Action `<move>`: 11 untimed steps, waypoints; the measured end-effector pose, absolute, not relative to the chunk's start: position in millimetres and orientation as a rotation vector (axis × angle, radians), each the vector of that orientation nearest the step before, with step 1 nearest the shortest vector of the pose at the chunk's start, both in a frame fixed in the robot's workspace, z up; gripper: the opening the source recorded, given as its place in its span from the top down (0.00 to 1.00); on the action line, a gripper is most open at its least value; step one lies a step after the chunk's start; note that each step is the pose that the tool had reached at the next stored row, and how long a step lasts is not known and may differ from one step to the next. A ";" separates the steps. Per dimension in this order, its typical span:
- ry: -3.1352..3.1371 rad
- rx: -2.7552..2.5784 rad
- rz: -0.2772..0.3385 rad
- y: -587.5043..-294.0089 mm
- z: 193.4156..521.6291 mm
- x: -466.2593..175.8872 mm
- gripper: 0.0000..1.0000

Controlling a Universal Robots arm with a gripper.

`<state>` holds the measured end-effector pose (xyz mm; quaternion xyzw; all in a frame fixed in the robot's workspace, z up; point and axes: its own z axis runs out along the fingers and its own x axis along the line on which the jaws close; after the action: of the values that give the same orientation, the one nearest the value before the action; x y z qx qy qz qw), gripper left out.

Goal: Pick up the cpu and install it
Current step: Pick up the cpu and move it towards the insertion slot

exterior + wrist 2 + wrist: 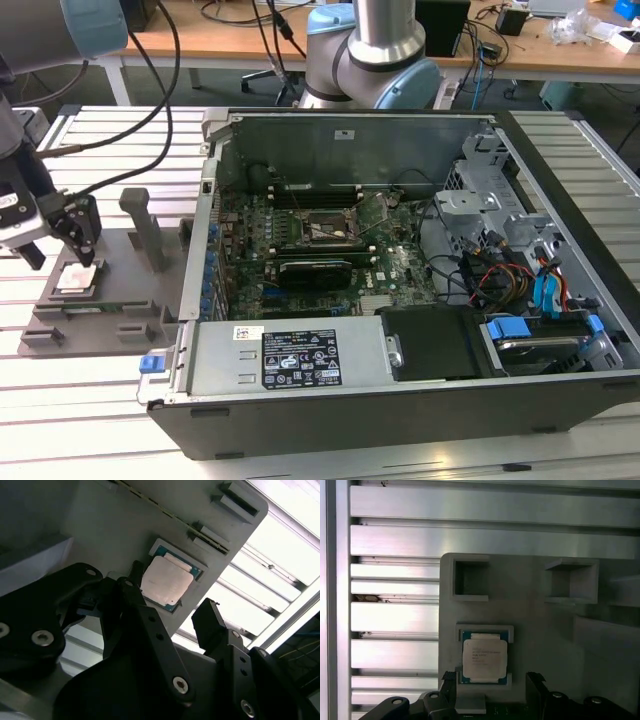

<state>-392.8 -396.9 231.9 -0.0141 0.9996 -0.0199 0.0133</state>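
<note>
Silvery-grey metal top, blue-green rim: the cpu [484, 656] lies flat in a shallow pocket of the grey fixture plate [540, 630]. The plate rests on the slatted aluminium worktop [120, 400]. In the exterior view the chip sits at about 9 o'clock of the open computer case [350, 440], well apart from it.

The hand [490, 679] hovers just above the chip, fingers spread, one on either side of it. It holds nothing, and I see no pinch on the chip in either wrist view.

Risks, as judged:
- The pocket's raised lip hugs the chip closely. Fingers landing on the lip instead of the chip's edges would close on the plastic.
- In the second wrist view one finger [131, 587] looks nearer the chip's corner than the other. An off-centre squeeze could tilt the chip and wedge it in the pocket.
- A thin flat part gives little edge to grip, so a slip is plausible.

Surroundings, exterior view:
- A grey upright post [145, 225] stands on the plate at about 2 o'clock of the chip, near the hand.
- Black cables [130, 172] drape at 12 to 1 o'clock and could snag.
- The case's side wall [205, 230] stands at 3 o'clock, between the fixture and the motherboard socket [325, 228].
</note>
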 end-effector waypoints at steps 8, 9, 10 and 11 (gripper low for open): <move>3.113 -0.079 -0.043 -396.8 227.2 -392.9 0.34; 3.113 -0.080 -0.043 -396.8 226.9 -392.9 0.34; 3.113 -0.083 -0.043 -396.9 226.1 -392.9 0.34; 3.113 -0.084 -0.043 -396.9 225.6 -392.9 0.34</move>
<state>-392.9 -396.9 225.6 -0.0270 0.9994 -0.0139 0.0135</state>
